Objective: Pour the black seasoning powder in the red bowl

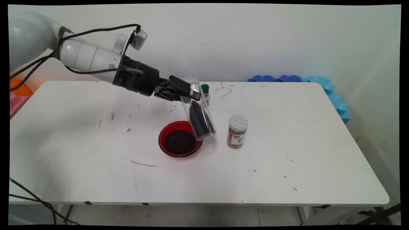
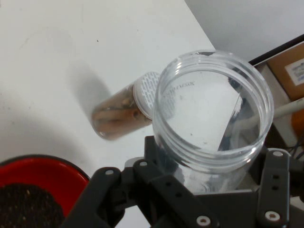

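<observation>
Sitting at frame centre on the white counter (image 1: 287, 166): red bowl (image 1: 180, 138) of dark grains. Right of it, brown jar (image 1: 237, 131) with white lid. Just above the bowl, gripper (image 1: 187, 92) clamped shut around a tilted clear jar (image 1: 198, 111), lidless, dark grains inside. Farther back, small green-capped bottle (image 1: 205, 93).

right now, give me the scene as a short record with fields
gripper: shut on the clear jar, held tilted above the table
clear jar: open, dark grains in its lower end
bowl: red, dark grains inside, under and left of the clear jar
brown jar: upright, white lid, right of the bowl
green-cap bottle: behind the clear jar
table: white, scuffed
</observation>
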`<state>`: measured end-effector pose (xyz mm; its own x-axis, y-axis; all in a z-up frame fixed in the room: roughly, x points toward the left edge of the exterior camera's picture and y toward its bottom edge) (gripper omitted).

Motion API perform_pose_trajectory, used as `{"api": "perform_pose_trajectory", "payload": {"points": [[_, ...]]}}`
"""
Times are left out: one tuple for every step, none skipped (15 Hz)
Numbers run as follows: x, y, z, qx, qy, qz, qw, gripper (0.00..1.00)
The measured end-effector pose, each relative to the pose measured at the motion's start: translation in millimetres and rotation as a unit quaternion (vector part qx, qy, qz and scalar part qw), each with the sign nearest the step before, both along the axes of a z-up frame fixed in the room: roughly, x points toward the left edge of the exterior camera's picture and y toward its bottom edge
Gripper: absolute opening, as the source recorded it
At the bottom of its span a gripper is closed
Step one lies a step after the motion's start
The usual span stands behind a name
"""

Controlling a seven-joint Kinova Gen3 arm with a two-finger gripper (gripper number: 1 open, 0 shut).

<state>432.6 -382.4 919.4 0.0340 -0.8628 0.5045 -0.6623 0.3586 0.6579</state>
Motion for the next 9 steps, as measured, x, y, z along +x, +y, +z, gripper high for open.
{"api": "perform_pose_trajectory", "payload": {"points": [[-0.7, -0.8, 1.6, -0.01, -0.006, -0.006, 0.9999, 0.0], [-1.6, -1.6, 3.3, -0.021, -0.013, -0.014, 0.9996, 0.0], [-2.2, -2.0, 4.4, -0.029, -0.018, -0.02, 0.9992, 0.0], [-2.7, -2.3, 5.3, -0.036, -0.022, -0.026, 0.9988, 0.0], [-3.6, -2.8, 6.3, -0.046, -0.028, -0.034, 0.998, 0.0], [-4.3, -2.8, 7.6, -0.057, -0.035, -0.042, 0.9969, 0.0], [-5.1, -3.1, 8.9, -0.068, -0.041, -0.05, 0.9956, 0.0], [-5.9, -3.5, 10.2, -0.079, -0.047, -0.057, 0.9941, 0.0], [-6.6, -3.7, 11.2, -0.088, -0.052, -0.064, 0.9927, 0.0]]}}
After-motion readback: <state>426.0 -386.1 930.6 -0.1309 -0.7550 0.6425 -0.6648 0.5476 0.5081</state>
